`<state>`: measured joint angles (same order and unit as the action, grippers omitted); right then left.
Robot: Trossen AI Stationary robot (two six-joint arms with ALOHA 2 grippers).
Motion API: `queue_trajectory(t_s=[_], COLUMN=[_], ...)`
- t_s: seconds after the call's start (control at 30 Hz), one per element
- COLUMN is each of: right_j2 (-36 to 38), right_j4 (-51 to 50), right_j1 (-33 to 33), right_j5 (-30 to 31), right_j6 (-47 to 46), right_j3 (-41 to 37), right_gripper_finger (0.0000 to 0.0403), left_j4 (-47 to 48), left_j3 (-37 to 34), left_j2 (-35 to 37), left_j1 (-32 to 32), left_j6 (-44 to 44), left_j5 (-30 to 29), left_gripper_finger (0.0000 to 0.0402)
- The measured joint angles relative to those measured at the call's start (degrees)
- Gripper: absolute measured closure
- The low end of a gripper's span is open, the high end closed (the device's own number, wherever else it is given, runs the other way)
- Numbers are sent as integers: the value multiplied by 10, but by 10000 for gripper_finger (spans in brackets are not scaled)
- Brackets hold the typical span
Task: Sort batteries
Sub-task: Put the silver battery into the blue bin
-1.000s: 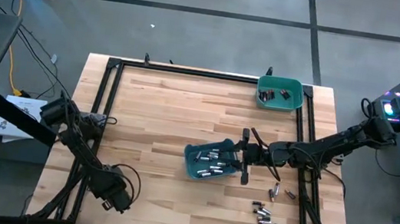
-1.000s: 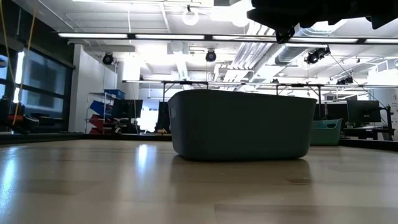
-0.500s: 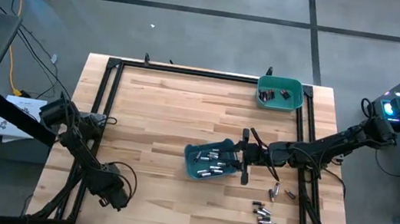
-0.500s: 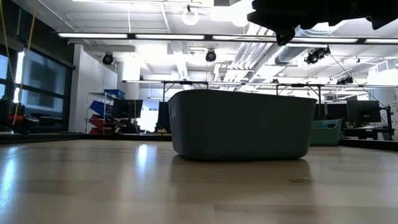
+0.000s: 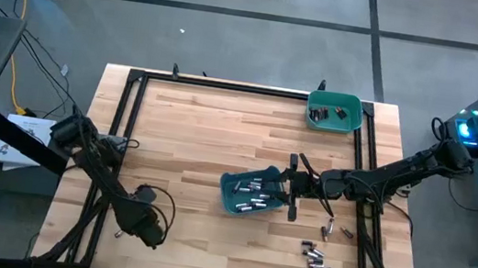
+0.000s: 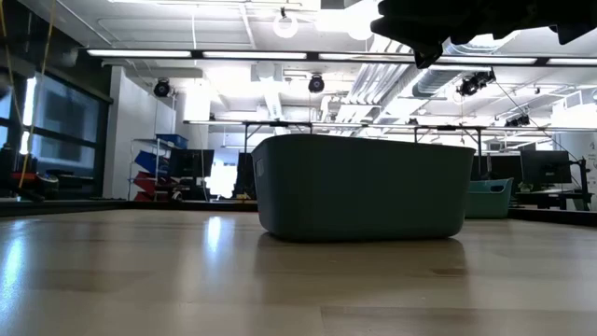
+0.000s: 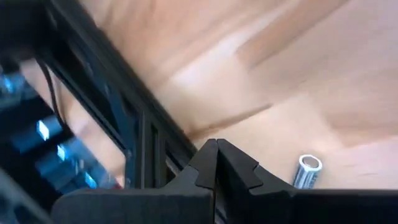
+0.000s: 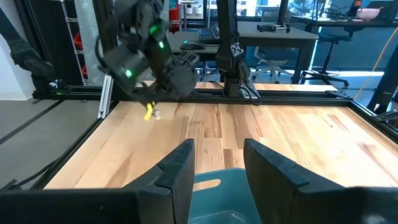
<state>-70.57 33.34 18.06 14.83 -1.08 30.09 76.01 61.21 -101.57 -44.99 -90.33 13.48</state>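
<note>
Risk, as judged: the right gripper [image 5: 290, 189] hangs over the edge of the near bin [image 5: 254, 194], fingers [image 8: 177, 168] parted with nothing seen between them. If it is lowered carelessly, the bin wall could be struck and the bin pushed or tipped, and the sorted cells inside scattered. In the low view this bin [image 6: 364, 201] sits flat on the table [image 5: 201, 138] with the arm dark above it.

A second risk is noted at the left gripper [image 5: 151, 229], low over the near-left part of the table, fingers pressed together on nothing visible. In its wrist view a single silvery battery [image 7: 306, 171] lies on the wood just beside the closed fingers [image 7: 217, 165]. A sweep of that arm could send the cell rolling toward the black frame rail [image 5: 114, 136] or off the edge.

Position of the batteries: a loose cluster [image 5: 315, 258] lies on bare wood near the front-right corner, well apart from the right gripper and on the near side of it; three more cells [image 5: 330, 228] lie between that cluster and the gripper. Silvery cells [image 5: 254, 192] are gathered in the near bin, directly beside the right fingertips. Darker cells [image 5: 323, 115] are held in the far bin [image 5: 334, 109] at the back-right corner. Whether the loose ones are grey or dark cannot be told.
</note>
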Motion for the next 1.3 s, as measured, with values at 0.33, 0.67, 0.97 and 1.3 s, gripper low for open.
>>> queue_trajectory(t_s=[0.33, 0.67, 0.97, 1.3], right_j2=[0, 0, 0, 0], right_j4=[-10, -14, -14, -14], right_j1=[0, 1, 0, -1], right_j5=[0, 0, 0, 0], right_j6=[-15, -17, -15, -15], right_j3=[0, 0, 0, 0], right_gripper_finger=[269, 269, 269, 269], left_j4=[-65, -192, -260, -348], left_j3=[26, 26, -10, -48], left_j2=[66, 68, 62, 62], left_j1=[-106, -204, -215, -213], left_j6=[-142, -132, -220, -235], left_j5=[-161, -196, -274, -223], left_gripper_finger=[308, 200, 147, 144])
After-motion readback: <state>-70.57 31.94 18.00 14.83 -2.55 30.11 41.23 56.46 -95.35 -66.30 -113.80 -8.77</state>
